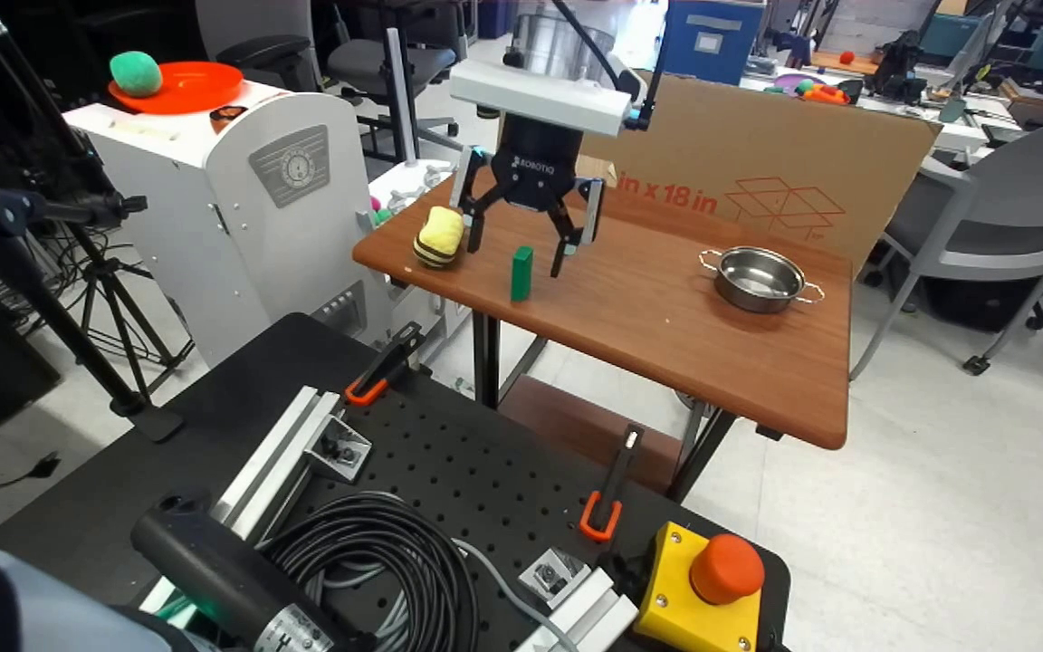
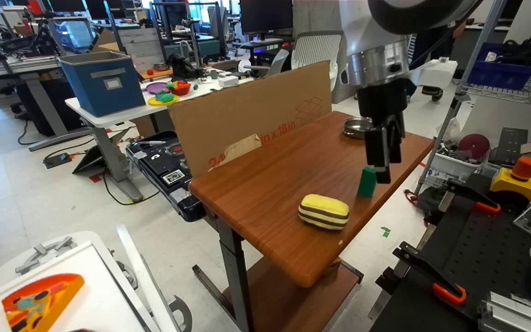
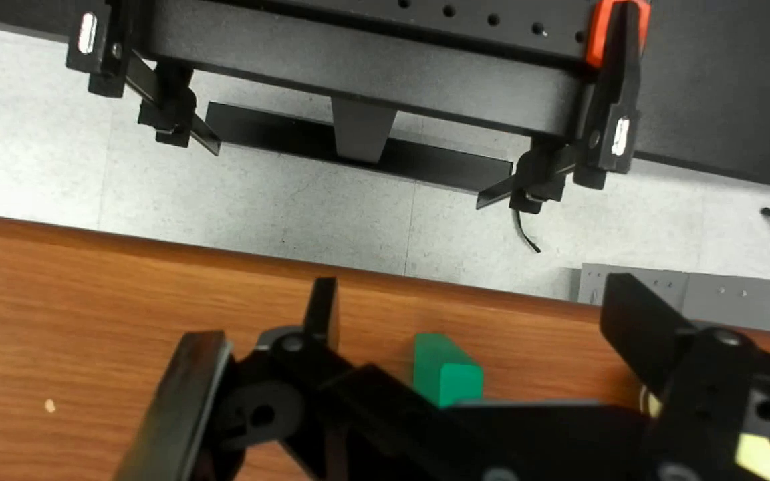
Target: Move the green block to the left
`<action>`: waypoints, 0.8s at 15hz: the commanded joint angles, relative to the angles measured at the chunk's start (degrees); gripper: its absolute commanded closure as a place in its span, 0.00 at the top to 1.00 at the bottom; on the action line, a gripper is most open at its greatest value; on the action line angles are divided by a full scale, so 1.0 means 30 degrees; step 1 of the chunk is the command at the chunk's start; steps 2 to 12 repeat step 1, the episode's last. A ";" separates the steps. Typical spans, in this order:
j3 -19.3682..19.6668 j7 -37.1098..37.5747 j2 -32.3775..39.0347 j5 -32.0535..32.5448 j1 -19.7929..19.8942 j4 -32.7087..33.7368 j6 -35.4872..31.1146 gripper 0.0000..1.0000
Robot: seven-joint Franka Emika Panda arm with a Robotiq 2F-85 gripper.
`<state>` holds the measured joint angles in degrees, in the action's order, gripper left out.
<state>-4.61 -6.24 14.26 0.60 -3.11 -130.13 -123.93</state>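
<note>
The small green block (image 1: 521, 274) stands upright on the brown table (image 1: 630, 299) close to the edge facing the black bench. It also shows in an exterior view (image 2: 367, 182) and in the wrist view (image 3: 448, 374), where the gripper's own parts hide its near side. My gripper (image 1: 516, 250) is open and empty above the table, with its fingers spread wide. In the wrist view, the block lies between the two fingers (image 3: 468, 294), nearer the left one, with space on both sides. In an exterior view, the fingertips (image 2: 384, 174) appear just beside the block's top.
A yellow striped soft object (image 1: 439, 237) lies near the block; it also shows in an exterior view (image 2: 324, 212). A metal bowl (image 1: 760, 282) with two handles stands toward the table's far end. A cardboard sheet (image 1: 757, 154) stands along the back edge.
</note>
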 commanded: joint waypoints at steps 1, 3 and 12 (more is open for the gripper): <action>0.0029 -0.0001 -0.0225 -0.0010 -0.0034 -0.0153 0.0075 1.00; 0.0029 -0.0001 -0.0225 -0.0010 -0.0034 -0.0153 0.0075 1.00; 0.0029 -0.0001 -0.0225 -0.0010 -0.0034 -0.0153 0.0075 1.00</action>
